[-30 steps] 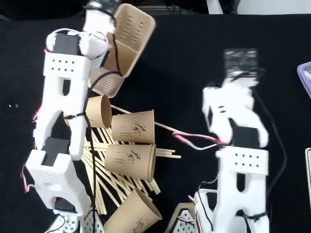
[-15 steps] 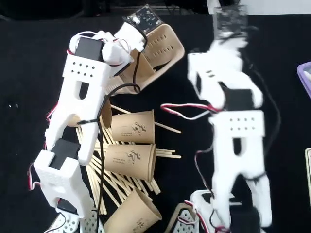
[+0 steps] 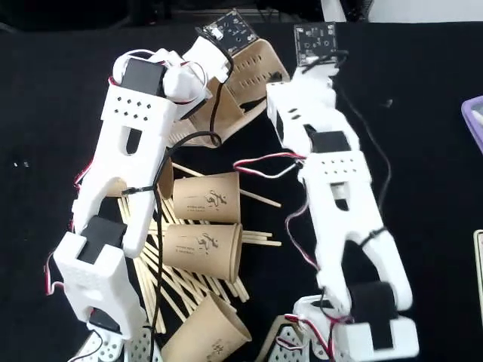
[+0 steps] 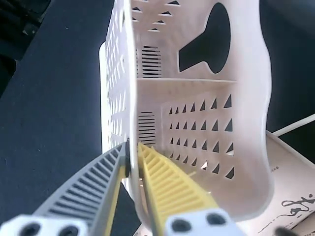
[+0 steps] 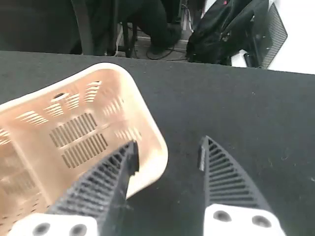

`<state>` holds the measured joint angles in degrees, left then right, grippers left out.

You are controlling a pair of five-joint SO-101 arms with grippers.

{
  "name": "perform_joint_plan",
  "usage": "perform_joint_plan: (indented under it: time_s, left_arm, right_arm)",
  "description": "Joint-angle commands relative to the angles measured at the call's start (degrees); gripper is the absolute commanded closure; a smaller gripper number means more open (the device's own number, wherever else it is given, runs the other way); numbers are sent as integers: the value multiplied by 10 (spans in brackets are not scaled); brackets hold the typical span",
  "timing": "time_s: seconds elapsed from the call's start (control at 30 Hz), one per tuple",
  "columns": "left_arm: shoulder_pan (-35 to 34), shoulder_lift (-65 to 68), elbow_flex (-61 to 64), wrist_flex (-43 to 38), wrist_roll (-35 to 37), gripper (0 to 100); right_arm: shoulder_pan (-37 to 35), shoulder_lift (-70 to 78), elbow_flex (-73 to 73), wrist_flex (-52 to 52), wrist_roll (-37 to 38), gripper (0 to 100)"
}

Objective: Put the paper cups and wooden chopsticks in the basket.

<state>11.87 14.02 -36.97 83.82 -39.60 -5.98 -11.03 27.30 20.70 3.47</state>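
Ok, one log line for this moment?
left hand: shut on basket wall | right hand: open, near basket rim | paper cups, chopsticks: lying outside basket

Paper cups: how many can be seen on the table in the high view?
4. One cup lies mid-table, one just nearer, one at the near edge, one mostly hidden behind the left arm. More may be hidden.

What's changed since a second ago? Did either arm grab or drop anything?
The left gripper, shut on the basket wall, swung it rightward in the high view. The right gripper swung across to the basket's rim and is open there. Nothing was newly grabbed or dropped. The paper cups and chopsticks stayed put.
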Motion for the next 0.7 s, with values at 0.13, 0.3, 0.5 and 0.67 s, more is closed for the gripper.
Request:
perform_joint_plan:
  time_s: [0.13, 0.3, 0.5, 0.67]
  left_arm:
    - [22, -18, -7, 4, -4, 971]
    - [19, -19, -11, 0, -4, 971]
    - [17, -20, -64, 26, 51, 891]
    - [-24, -25, -140, 23, 292, 715]
  right_arm:
    - [2, 58, -55, 3, 19, 979]
    - [3, -5, -26, 33, 19, 988]
    - [2, -112, 49, 37, -6, 988]
    - [0, -112, 68, 24, -12, 988]
